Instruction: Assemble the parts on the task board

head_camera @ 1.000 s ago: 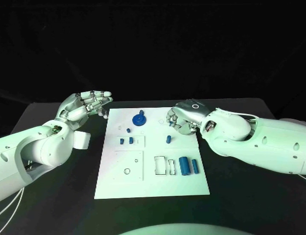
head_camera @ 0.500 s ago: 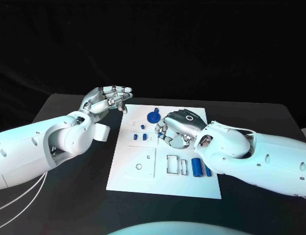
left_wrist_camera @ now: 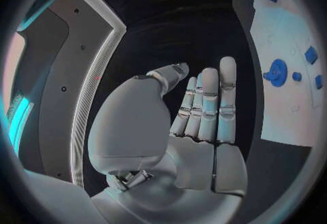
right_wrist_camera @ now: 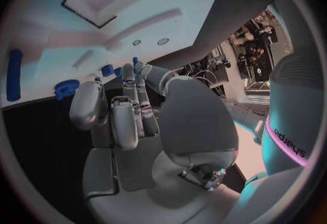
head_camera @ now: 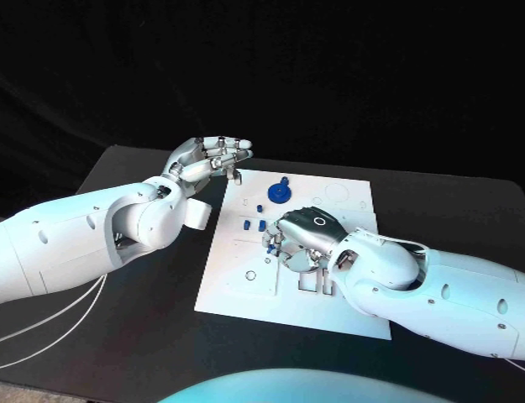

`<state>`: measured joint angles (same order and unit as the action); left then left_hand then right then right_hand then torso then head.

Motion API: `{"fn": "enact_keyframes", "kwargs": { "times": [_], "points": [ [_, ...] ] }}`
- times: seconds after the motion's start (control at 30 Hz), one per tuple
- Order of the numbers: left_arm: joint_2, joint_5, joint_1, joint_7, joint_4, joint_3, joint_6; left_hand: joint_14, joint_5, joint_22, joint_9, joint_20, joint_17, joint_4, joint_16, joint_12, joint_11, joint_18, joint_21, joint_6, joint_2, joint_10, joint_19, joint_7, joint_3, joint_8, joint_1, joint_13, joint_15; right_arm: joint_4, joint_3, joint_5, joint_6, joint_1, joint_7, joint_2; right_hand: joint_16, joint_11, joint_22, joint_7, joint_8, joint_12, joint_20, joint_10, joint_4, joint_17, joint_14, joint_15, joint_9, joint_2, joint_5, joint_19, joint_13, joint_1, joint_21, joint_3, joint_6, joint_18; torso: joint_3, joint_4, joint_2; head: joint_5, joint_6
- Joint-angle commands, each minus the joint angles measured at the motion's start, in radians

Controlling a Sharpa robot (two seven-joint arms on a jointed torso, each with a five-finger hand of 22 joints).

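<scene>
Two hands are at work over the white task board (head_camera: 335, 315), which lies in the middle of the black desk (head_camera: 129, 327). The right hand (head_camera: 301, 235) hangs low over the board's middle, knuckles up and fingers curled down toward the small blue parts (head_camera: 253, 224) there. It already pinches a small blue piece: the head view shows it at the fingertips, though the right wrist view shows the fingers (right_wrist_camera: 127, 117) close together with no piece clearly between them. The left hand (head_camera: 210, 158) is raised off the board's far left corner, fingers straight and side by side, holding nothing; its wrist view confirms a bare palm (left_wrist_camera: 201, 153). A blue gear-like part (head_camera: 280, 192) sits near the board's far edge, well apart from both hands.

Judging by the pose, the step in hand is carrying the picked piece to its place. The next move likely calls for setting the piece down in its place, then opening the fingers to let it go.
</scene>
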<state>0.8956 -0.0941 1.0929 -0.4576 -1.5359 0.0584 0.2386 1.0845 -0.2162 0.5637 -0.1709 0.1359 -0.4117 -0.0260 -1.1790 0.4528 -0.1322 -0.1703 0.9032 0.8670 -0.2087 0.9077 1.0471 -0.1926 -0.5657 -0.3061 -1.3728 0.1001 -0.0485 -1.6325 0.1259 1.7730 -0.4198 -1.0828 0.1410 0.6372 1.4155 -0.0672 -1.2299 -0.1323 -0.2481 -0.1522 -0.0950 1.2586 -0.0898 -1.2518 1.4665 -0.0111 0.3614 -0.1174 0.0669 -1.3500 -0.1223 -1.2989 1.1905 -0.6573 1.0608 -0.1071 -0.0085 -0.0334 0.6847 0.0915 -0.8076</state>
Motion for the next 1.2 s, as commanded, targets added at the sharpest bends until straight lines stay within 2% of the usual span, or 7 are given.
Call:
{"fn": "enact_keyframes", "kwargs": {
  "times": [0.03,0.27,0.57,1.2],
  "points": [
    [-0.004,0.002,0.000,-0.001,-0.001,0.001,-0.005,-0.008,-0.003,-0.002,-0.001,-0.003,0.001,0.003,-0.005,0.006,0.000,-0.014,-0.003,-0.004,0.008,-0.005,0.001,-0.005,0.005,-0.006,-0.002,0.001,0.000,0.007,0.001,0.000,0.015,0.006,-0.018,-0.007,0.006,0.005,0.001,-0.003,-0.003,0.003,0.005,0.002,0.000,0.000,0.048,-0.004,0.001,0.007,0.003,0.004,-0.001,0.005,-0.005,-0.003,0.004,0.012,0.0008,0.0013,0.001,0.008,-0.006],
    [-0.005,0.002,0.000,0.001,0.000,0.001,-0.007,-0.008,-0.003,-0.002,-0.001,-0.002,0.001,0.003,-0.005,0.006,-0.001,-0.014,-0.003,-0.004,0.008,-0.006,0.001,-0.005,0.005,-0.006,-0.001,0.001,0.000,0.016,0.004,-0.001,0.023,0.014,-0.019,-0.012,0.006,0.005,0.002,-0.003,-0.003,0.003,0.005,0.002,0.000,0.000,0.048,-0.004,0.001,0.007,0.003,0.004,-0.001,0.005,-0.006,-0.003,0.003,0.011,0.0014,0.0021,0.000,0.014,-0.015],
    [-0.005,0.002,0.000,0.005,0.002,0.001,-0.011,-0.008,-0.003,-0.002,-0.001,-0.002,0.001,0.003,-0.005,0.006,-0.001,-0.014,-0.003,-0.004,0.008,-0.006,0.001,-0.005,0.005,-0.006,-0.001,0.001,0.000,0.028,0.006,0.002,0.042,0.018,-0.014,-0.017,0.006,0.005,0.003,-0.004,-0.003,0.004,0.005,0.001,0.001,0.000,0.049,-0.003,0.002,0.007,0.004,0.005,-0.001,0.007,-0.007,-0.002,0.002,0.011,0.0018,0.0012,0.001,0.014,-0.021],
    [-0.004,-0.001,0.000,0.011,0.005,0.001,-0.013,-0.008,-0.003,-0.002,-0.001,-0.002,0.001,0.003,-0.005,0.007,-0.001,-0.014,-0.004,-0.004,0.008,-0.007,0.001,-0.005,0.006,-0.007,-0.001,0.002,0.000,0.037,0.008,0.003,0.049,0.031,-0.016,-0.029,0.007,0.004,0.002,-0.004,-0.003,0.004,0.005,0.001,0.001,-0.001,0.049,-0.003,0.002,0.007,0.003,0.005,-0.002,0.008,-0.007,-0.002,0.001,0.011,0.0010,0.0013,0.000,0.016,-0.029]
  ]
}}
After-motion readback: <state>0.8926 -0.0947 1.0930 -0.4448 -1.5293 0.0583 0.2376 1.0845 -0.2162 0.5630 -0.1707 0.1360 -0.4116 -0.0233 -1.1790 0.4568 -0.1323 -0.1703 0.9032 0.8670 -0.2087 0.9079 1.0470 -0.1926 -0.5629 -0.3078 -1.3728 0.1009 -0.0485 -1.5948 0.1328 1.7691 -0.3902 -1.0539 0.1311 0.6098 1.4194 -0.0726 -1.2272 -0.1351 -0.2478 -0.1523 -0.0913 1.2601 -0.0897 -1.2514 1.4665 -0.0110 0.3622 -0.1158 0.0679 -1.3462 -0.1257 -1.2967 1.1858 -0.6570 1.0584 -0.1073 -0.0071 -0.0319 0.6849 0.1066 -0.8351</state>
